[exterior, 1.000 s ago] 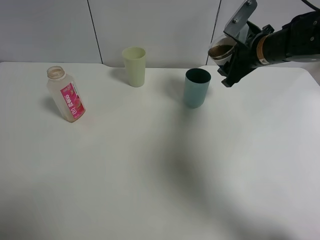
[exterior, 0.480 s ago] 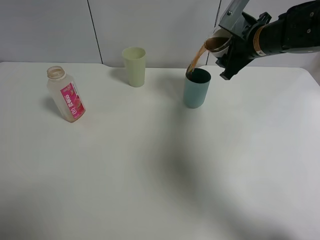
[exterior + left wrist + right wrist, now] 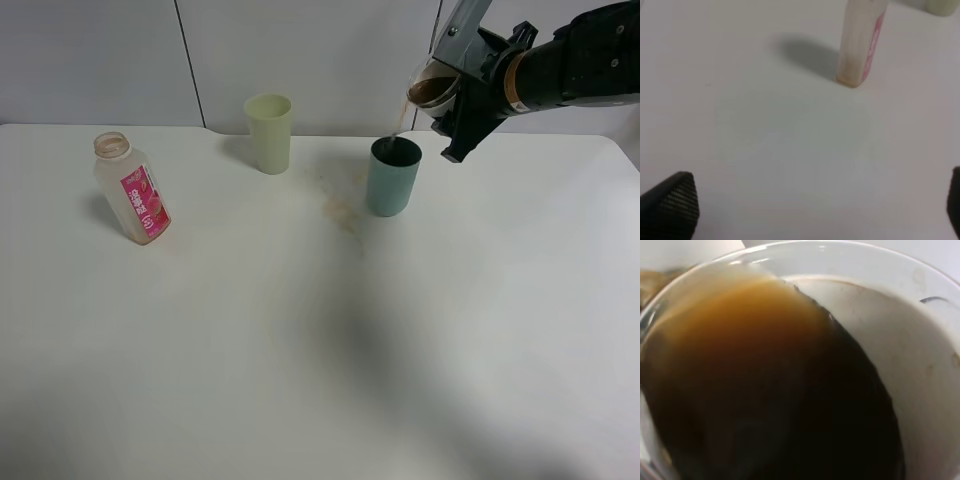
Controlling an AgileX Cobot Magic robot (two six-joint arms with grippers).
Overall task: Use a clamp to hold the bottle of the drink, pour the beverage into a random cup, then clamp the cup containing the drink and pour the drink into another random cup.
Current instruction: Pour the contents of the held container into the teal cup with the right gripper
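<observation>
The right gripper point(image 3: 458, 90) is pressed tight on the short cup point(image 3: 428, 92) and holds it up in the air, over the back right part of the table point(image 3: 300, 380). The short cup is tipped to one side, just above the teal cup point(image 3: 393, 178). A thin line of brown drink point(image 3: 400, 118) runs from the lip of the short cup down to the open top of the teal cup. The right wrist camera looks straight into the short cup point(image 3: 925, 370) - the brown drink point(image 3: 765, 390) lies deep against the low side and reaches the rim there, and the high side shows bare white wall.

The teal cup stands upright on the table. Just beside it, on the side toward the bottle point(image 3: 132, 190), pale brown splashes point(image 3: 340, 212) lie on the white top.

A pale yellow cup point(image 3: 268, 130) stands upright at the back of the table, near the teal cup but not touching it. The bottle stands far to the left, well apart from these 2 cups. It has no cap, and its pink label faces the front. The left wrist camera shows the bottle point(image 3: 860, 45) with a little brown at its bottom.

The left gripper point(image 3: 812, 202) shows only its 2 dark tips, spread wide apart - between them is just bare table. It is well away from the bottle and does not touch it.
</observation>
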